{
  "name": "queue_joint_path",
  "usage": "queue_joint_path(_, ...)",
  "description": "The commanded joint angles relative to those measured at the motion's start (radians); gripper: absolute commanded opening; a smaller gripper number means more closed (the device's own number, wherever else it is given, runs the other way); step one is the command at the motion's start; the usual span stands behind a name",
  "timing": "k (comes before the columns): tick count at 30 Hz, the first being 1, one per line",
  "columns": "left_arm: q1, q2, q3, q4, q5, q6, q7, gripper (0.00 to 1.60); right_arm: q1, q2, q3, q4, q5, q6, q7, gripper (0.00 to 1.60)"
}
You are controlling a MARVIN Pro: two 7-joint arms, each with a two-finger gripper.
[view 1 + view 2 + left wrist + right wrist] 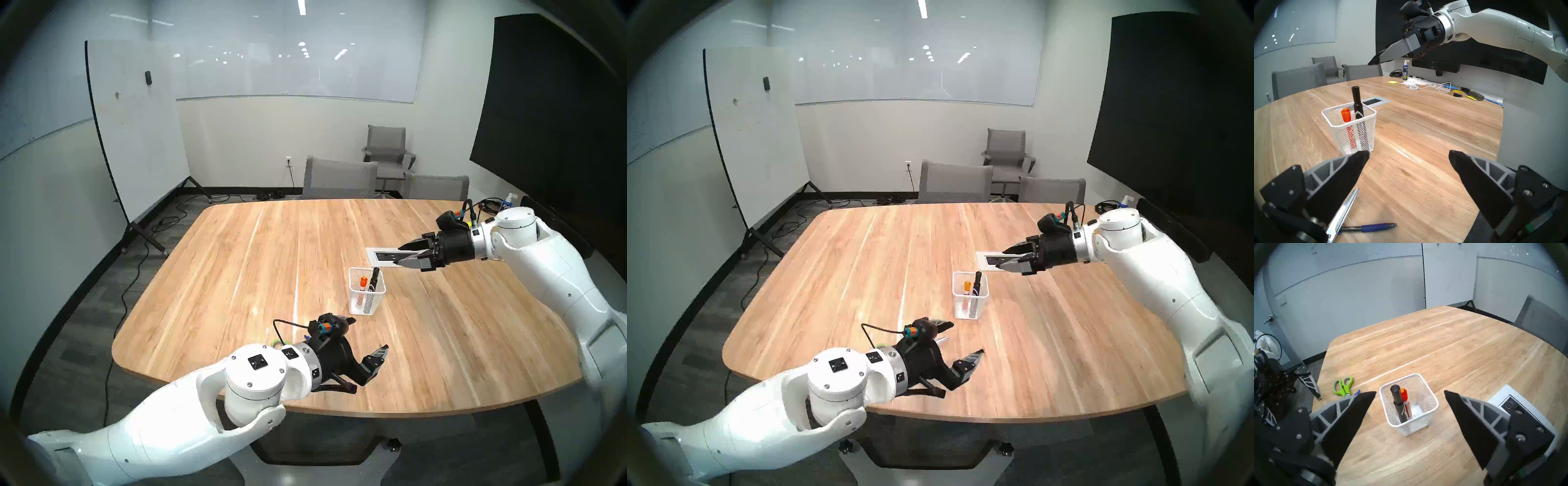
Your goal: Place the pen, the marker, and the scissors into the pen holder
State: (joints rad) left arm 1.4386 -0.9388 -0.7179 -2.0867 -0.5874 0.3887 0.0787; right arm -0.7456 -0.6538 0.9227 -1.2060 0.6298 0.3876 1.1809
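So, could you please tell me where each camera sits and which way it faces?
Head left: above the near table edge, looking down; both arms, left claw and right claw show.
Head right: nearly the same picture.
Left wrist: low, facing the pen holder; its fingers, scissors and pen below.
Right wrist: above, looking down into the holder; its fingers show.
All share the holder with black marker and orange marker.

Head views overlook the table (237, 271); both wrist views share the pen holder (1349, 129).
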Motion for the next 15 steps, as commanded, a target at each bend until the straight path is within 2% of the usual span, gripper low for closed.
queue_joint_path(1, -0.003, -0.008, -0.004, -0.024, -0.001, -0.007, 0.001, 1.6, 0.034, 0.079, 0.018, 0.017, -0.01, -0.039, 0.082, 1.51)
queue_joint_path(8, -0.003, -0.007, -0.004, -0.025, -0.001, -0.007, 0.002, 1.6, 0.026, 0.11, 0.005, 0.043, -0.047, -0.113, 0.165, 1.49)
queue_joint_path(15, -0.002, -0.007, -0.005, -0.025, -0.002, -0.007, 0.002, 1.6, -0.01, 0.143, 0.01, 0.032, -0.067, -0.166, 0.2, 1.5)
